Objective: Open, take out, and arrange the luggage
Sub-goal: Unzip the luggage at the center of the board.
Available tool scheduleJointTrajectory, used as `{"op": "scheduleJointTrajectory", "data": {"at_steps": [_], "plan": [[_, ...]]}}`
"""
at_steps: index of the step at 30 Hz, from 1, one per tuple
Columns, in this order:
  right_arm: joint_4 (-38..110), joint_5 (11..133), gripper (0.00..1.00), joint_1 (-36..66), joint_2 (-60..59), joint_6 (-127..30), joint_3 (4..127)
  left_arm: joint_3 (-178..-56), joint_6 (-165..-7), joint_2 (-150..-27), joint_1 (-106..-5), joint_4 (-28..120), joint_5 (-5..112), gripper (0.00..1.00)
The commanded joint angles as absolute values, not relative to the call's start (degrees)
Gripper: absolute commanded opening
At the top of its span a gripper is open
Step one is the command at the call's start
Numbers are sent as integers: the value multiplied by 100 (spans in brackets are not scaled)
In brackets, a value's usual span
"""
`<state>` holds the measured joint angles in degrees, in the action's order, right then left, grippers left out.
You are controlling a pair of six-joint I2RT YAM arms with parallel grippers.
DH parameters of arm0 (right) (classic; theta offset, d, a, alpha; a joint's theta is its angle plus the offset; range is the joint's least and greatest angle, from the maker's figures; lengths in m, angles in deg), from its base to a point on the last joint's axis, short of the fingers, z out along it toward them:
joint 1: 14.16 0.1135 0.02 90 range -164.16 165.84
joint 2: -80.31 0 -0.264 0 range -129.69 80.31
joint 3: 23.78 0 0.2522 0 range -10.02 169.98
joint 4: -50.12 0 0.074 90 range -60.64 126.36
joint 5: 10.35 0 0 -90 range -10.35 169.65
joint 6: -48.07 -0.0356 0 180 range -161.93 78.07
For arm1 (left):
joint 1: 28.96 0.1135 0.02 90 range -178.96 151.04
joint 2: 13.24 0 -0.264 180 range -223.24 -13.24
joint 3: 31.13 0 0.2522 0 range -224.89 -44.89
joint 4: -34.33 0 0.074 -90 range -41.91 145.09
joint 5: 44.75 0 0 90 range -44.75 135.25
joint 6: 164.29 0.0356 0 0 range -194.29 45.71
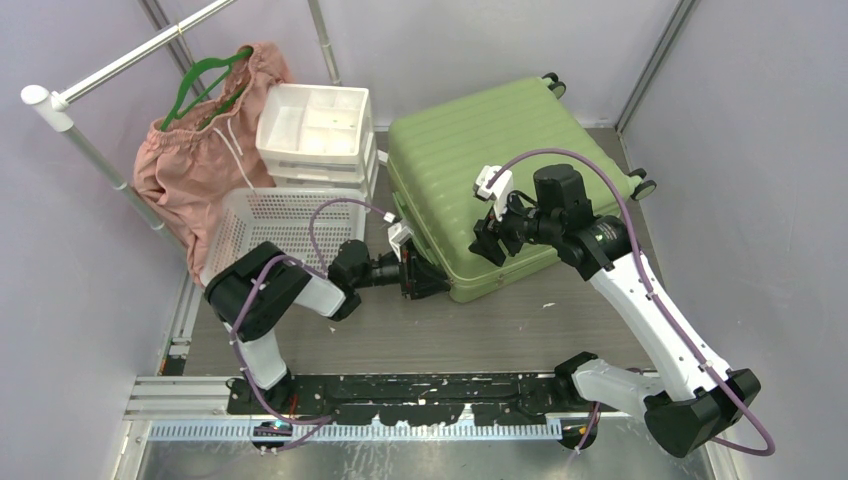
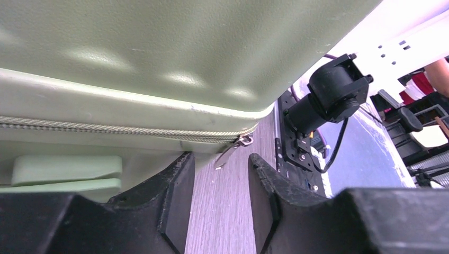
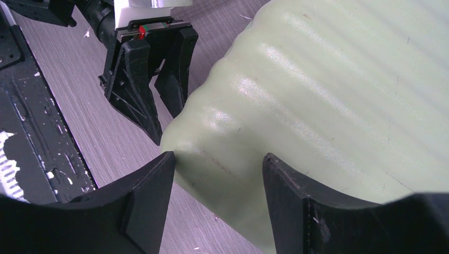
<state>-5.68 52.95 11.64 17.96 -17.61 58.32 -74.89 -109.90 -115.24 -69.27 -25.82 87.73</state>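
The light-green ribbed luggage (image 1: 500, 170) lies flat and closed on the table. My left gripper (image 1: 437, 283) sits low at its near-left corner. In the left wrist view the shell (image 2: 159, 53) fills the top, with the zip (image 2: 106, 128) running along its edge. The metal zip pull (image 2: 231, 150) hangs at the corner just ahead of my left gripper (image 2: 219, 157), which is open and holds nothing. My right gripper (image 1: 483, 245) hovers over the same corner. In the right wrist view it (image 3: 217, 156) stands open above the shell (image 3: 328, 95), facing the left gripper (image 3: 167, 124).
A white perforated basket (image 1: 275, 225) and a white drawer unit (image 1: 315, 130) stand left of the suitcase. A pink garment (image 1: 190, 160) hangs on a green hanger from a rail (image 1: 120, 65). The suitcase wheels (image 1: 640, 185) point toward the right wall.
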Motion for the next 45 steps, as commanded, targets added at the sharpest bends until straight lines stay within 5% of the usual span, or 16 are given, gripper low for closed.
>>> {"op": "scheduleJointTrajectory", "data": {"at_steps": [1, 14, 25, 45], "plan": [[-1325, 5566, 66, 1118, 1617, -1747, 5562, -7815, -11199, -11521, -7046, -3391, 9041, 45], [-1354, 5579, 66, 1123, 1632, -1745, 5589, -7964, -11489, -11555, -7158, -3391, 9228, 40], [-1380, 5575, 66, 1121, 1685, -1743, 5590, -7884, -11694, -11432, -7283, -3391, 8971, 24], [-1414, 5601, 66, 1124, 1772, -1729, 5546, -7377, -10371, -10336, -8402, -1895, 5163, 35]]}}
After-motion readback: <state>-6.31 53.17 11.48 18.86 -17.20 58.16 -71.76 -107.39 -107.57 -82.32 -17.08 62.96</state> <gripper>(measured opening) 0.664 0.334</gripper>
